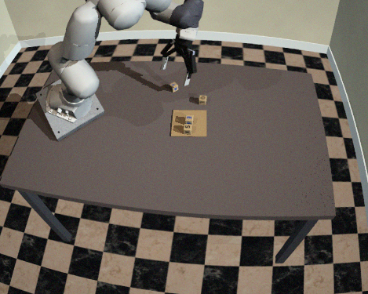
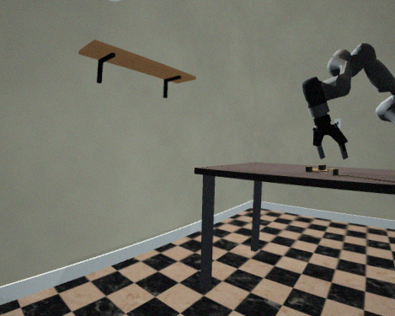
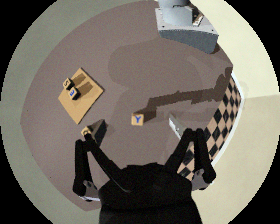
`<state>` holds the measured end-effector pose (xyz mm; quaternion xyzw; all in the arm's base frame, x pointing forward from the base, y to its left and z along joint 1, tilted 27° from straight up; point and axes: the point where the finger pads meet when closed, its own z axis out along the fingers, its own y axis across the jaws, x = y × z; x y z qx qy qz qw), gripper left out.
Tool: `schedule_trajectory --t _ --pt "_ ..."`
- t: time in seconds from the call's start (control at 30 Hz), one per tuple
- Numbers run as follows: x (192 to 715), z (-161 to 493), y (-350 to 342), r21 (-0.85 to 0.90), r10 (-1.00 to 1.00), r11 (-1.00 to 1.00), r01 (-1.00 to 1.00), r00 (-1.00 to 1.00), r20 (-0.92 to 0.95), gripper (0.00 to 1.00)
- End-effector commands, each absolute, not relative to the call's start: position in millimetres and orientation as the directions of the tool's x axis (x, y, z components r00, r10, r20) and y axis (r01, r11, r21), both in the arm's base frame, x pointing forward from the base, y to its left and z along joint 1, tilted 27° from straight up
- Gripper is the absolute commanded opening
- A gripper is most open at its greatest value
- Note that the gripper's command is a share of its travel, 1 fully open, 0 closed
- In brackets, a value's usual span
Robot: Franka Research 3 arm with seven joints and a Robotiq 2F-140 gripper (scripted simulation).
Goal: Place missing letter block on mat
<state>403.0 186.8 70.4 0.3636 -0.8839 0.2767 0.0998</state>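
A tan mat (image 1: pixel 184 122) lies near the middle of the table. Two blocks stand on it side by side, one showing E (image 1: pixel 189 118) and one showing S (image 1: pixel 187 128). Two loose blocks lie off the mat on its far side. One is a block with a blue Y (image 1: pixel 174 87), the other a block with a dark round letter (image 1: pixel 202 99). My gripper (image 1: pixel 176 74) is open and empty, and hovers above the Y block. In the wrist view the Y block (image 3: pixel 138 120) lies between my open fingers, the other loose block (image 3: pixel 88 132) is by the left finger, and the mat (image 3: pixel 83 93) is at upper left.
The robot base (image 1: pixel 70 106) stands on the table's left side. In the side view the gripper (image 2: pixel 332 152) hangs a short way above the table top, with the blocks (image 2: pixel 322 168) below it. The far table edge is close behind the gripper.
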Motion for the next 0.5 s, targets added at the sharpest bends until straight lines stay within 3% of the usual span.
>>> schedule_trajectory --t 0.0,0.47 --pt "403.7 67.8 188.7 -0.458 -0.526 0.642 -0.615 -0.788 0.32 1.0" --pt "402.9 67.0 189.1 -0.46 -0.524 0.644 -0.611 -0.79 0.318 1.0"
